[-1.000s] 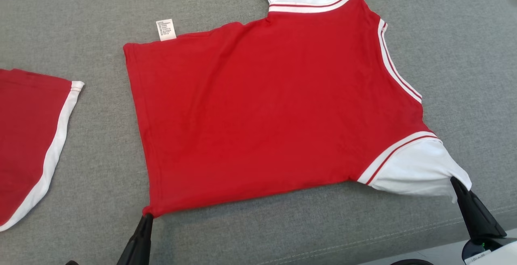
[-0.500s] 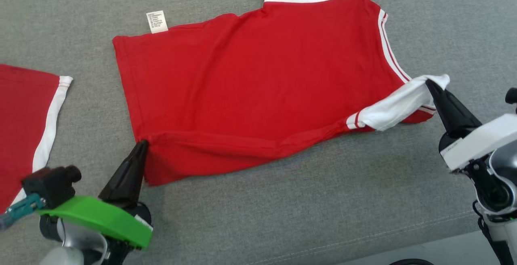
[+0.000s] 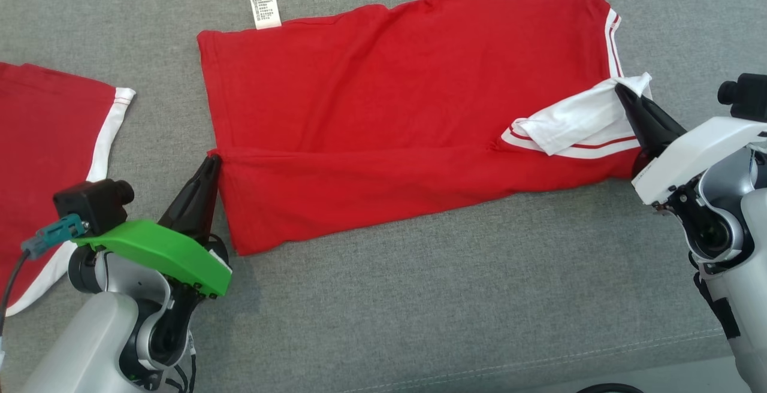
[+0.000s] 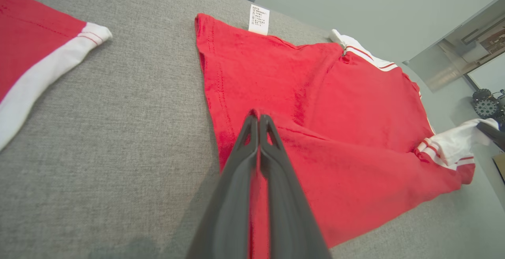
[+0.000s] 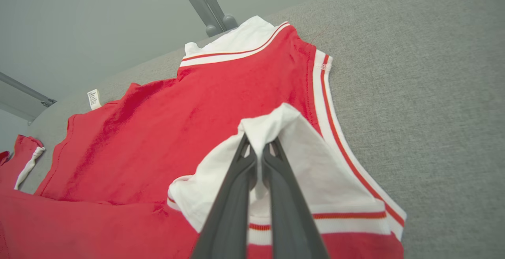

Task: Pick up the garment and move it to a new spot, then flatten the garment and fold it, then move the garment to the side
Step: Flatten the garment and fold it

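The garment (image 3: 383, 99), a red T-shirt with white sleeves and a white care label (image 3: 265, 11), lies on the grey cushion with its near edge folded over onto its middle. My left gripper (image 3: 214, 160) is shut on the red hem corner at the fold's left end; in the left wrist view the left gripper (image 4: 258, 117) pinches that red cloth. My right gripper (image 3: 621, 88) is shut on the white sleeve (image 3: 578, 122), lifted over the shirt's right side. In the right wrist view the right gripper (image 5: 258, 142) clamps bunched white sleeve fabric (image 5: 272, 126).
A second red garment with a white band (image 3: 42, 159) lies at the cushion's left edge. The grey cushion (image 3: 419, 297) has a seam along its near edge. Metal frame legs (image 5: 205, 2) stand beyond the far side.
Both grippers have carried the near hem and sleeve away from me, folding the near edge of the garment over its middle. The head camera has shifted too.
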Available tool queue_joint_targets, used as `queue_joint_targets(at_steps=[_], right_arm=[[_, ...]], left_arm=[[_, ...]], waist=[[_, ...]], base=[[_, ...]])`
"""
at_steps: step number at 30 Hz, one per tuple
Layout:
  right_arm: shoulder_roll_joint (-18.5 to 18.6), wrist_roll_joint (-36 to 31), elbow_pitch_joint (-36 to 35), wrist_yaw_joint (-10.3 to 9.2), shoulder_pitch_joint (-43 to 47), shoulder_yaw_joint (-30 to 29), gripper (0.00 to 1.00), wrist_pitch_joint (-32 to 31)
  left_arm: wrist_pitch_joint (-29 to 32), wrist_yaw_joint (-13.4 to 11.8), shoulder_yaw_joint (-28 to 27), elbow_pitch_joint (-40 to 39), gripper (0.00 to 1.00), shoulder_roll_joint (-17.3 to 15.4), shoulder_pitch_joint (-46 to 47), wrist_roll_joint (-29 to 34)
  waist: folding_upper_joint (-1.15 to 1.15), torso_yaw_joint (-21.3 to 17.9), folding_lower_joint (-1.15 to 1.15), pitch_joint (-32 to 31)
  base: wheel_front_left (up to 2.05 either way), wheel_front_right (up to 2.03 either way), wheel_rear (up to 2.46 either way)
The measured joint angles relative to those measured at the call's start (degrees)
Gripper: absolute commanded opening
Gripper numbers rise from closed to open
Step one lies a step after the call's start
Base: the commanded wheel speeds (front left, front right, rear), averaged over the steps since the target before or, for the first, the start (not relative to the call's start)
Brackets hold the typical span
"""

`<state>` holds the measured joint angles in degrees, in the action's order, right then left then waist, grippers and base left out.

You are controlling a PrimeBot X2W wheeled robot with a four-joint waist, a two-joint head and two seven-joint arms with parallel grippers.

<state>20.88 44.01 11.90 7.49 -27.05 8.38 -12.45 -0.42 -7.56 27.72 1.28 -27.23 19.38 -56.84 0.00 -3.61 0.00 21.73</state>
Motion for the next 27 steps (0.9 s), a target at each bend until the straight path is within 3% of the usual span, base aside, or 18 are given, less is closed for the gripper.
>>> queue_joint_targets(at_steps=[4, 5, 6, 7, 8, 9, 17, 22, 27], right_arm=[[0.32, -1.67, 3.37, 0.00, -2.70, 1.97, 0.00, 1.42], [0.45, -2.50, 4.15, 0.00, -3.33, 2.47, 0.35, 2.23], [0.70, -3.38, 4.91, 0.00, -3.99, 3.07, 1.00, 2.89], [1.00, -4.13, 5.66, 0.00, -4.49, 3.64, 1.00, 3.61], [1.19, -4.57, 6.35, 0.00, -4.85, 4.11, 1.00, 4.21], [1.52, -5.09, 6.58, 0.00, -5.00, 4.71, 1.00, 4.91], [6.49, -5.95, 0.65, 0.01, -1.97, 6.71, 1.00, 7.89], [10.87, -6.75, -4.63, 0.01, 5.92, 4.37, 1.00, 3.76], [10.76, -9.32, -5.00, 0.01, 8.94, 1.48, 1.00, 1.03]], left_arm=[[1.13, -0.03, 0.77, 2.88, 0.00, 0.47, 1.23, 0.16], [1.59, -0.02, 1.01, 3.45, 0.00, 0.64, 1.33, 0.16], [1.92, -0.04, 1.23, 4.00, 0.00, 0.93, 1.42, 0.07], [2.32, -0.09, 1.54, 4.57, 0.14, 1.18, 1.55, -0.03], [2.77, -0.11, 1.88, 4.95, 0.38, 1.26, 1.60, -0.02], [2.87, -0.32, 2.11, 5.19, 1.00, 1.33, 1.60, -0.01], [2.67, -3.34, 1.23, 0.60, 1.00, -0.07, -3.41, -0.65], [3.64, -5.87, 1.56, -8.04, 1.00, -1.12, -9.88, -2.05], [4.83, -7.83, 1.34, -9.55, 1.00, -1.94, -10.94, -2.80]], waist=[[0.00, 0.19, 0.00, 0.59], [0.00, 0.14, 0.00, 0.70], [0.00, 0.08, 0.00, 0.79], [0.00, 0.03, 0.00, 0.83], [0.00, 0.02, 0.00, 0.79], [0.00, 0.01, 0.00, 0.70], [0.00, -0.60, 0.00, -1.24], [0.00, -1.80, 0.00, -1.97], [0.00, -2.25, 0.00, -0.92]], base=[[0.00, 0.00, 0.00], [0.00, 0.00, 0.00], [0.00, 0.00, 0.00], [0.00, 0.00, 0.00], [0.00, 0.00, 0.00], [0.00, 0.00, 0.00], [0.00, 0.00, 0.00], [0.00, 0.00, 0.00], [0.00, 0.00, 0.00]])
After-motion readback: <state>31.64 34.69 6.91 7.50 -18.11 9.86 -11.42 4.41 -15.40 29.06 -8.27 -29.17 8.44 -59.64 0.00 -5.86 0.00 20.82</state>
